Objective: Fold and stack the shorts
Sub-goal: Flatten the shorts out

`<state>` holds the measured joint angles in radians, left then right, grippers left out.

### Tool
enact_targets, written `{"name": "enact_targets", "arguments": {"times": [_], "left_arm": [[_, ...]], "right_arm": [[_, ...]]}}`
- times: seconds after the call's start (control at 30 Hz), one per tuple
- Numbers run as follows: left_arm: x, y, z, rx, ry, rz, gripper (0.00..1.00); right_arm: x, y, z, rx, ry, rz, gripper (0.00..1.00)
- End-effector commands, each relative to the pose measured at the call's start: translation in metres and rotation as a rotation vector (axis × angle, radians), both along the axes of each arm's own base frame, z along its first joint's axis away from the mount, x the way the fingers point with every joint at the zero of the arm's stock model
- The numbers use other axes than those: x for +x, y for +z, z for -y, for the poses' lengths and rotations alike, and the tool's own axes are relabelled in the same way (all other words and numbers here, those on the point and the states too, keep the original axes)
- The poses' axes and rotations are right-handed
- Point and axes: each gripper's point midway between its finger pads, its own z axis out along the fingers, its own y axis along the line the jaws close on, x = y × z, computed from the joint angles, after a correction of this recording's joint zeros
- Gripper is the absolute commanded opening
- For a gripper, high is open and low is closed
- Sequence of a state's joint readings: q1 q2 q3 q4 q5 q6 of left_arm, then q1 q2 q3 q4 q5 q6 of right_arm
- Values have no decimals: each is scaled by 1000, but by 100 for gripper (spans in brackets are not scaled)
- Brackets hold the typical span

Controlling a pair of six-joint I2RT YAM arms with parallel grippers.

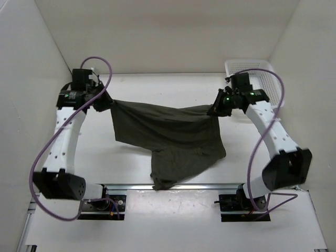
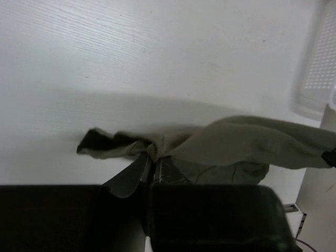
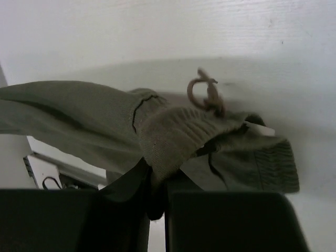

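White panel walls (image 1: 157,31) box in a pale wood-grain table (image 1: 168,86) — evenly lit, soft shadows.

Standing over it, I can't make out either set of fingertips. The left gripper (image 1: 108,103) and right gripper (image 1: 214,110) both vanish into bunched corners of the shorts (image 1: 168,136). The right arm (image 1: 268,126) blocks part of the white basket (image 1: 252,67), and the left wrist view chops the basket off at its right edge. The shorts run out of frame in both wrist views, and their lowest tip covers a bit of the metal rail (image 1: 210,186).
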<state>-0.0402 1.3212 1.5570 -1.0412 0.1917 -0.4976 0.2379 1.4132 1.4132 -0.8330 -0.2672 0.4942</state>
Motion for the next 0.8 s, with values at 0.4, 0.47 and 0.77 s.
{"name": "enact_targets", "arguments": {"times": [0.4, 0.47, 0.77], "left_arm": [[39, -60, 21, 109, -28, -84, 11], [38, -64, 19, 124, -28, -90, 11], [18, -74, 13, 140, -16, -109, 11]], "right_arm": [[116, -51, -26, 99, -130, -12, 0], [116, -50, -24, 96, -147, -19, 0], [18, -56, 20, -48, -137, -166, 3]]}}
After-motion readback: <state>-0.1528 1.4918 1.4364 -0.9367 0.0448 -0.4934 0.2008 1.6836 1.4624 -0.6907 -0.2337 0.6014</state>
